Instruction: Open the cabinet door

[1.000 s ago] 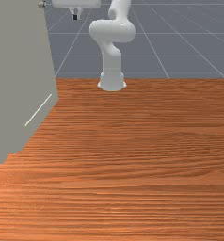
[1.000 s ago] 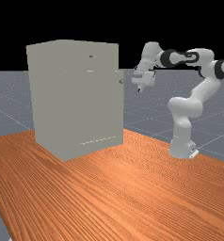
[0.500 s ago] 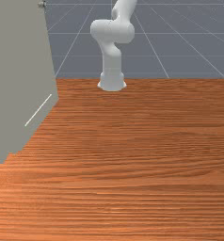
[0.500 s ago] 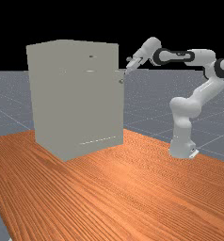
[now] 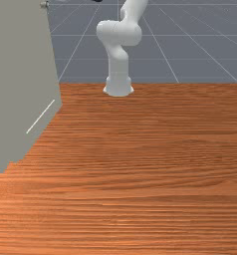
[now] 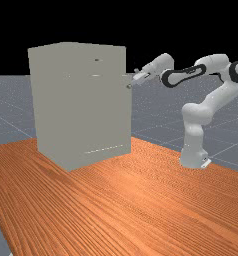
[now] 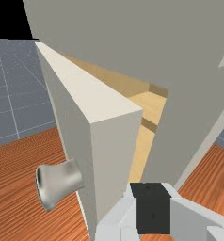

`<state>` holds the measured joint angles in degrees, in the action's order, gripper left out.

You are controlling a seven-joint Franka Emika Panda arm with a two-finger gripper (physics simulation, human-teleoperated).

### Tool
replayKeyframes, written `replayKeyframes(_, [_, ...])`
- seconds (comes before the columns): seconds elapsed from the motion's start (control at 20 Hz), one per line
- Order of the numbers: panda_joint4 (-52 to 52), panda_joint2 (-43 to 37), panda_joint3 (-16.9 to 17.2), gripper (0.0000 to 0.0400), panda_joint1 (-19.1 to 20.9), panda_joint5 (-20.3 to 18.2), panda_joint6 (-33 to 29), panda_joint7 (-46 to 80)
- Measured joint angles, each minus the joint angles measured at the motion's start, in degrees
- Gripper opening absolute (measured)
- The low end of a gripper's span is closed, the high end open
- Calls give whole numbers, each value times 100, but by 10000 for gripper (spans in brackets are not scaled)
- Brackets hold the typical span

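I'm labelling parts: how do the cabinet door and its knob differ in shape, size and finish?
The door is a flat, straight-edged panel; the knob is rounded and flares at its outer end. The door is far larger than the knob. The door looks dull, while the knob has a metallic shine. Both are greyish, and the knob sits on the door's outer face.
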<state>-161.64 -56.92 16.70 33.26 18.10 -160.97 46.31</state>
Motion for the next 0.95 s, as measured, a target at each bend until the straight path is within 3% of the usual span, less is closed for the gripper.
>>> replayKeyframes(0.2, [-113, -94, -233, 0, 51, -55, -50, 244])
replayKeyframes(0.4, [-432, -528, -996, 0, 86, -123, 23, 808])
replayKeyframes(0.5, [-577, -773, -1609, 62, -23, -149, 35, 1172])
replayKeyframes(0.65, [-613, -846, -2336, 85, -250, -190, -31, 1570])
replayKeyframes(0.9, [-707, -799, -2993, 391, -382, -223, -93, 1984])
replayKeyframes(0.95, [-704, -803, -3135, 319, -416, -247, -127, 2107])
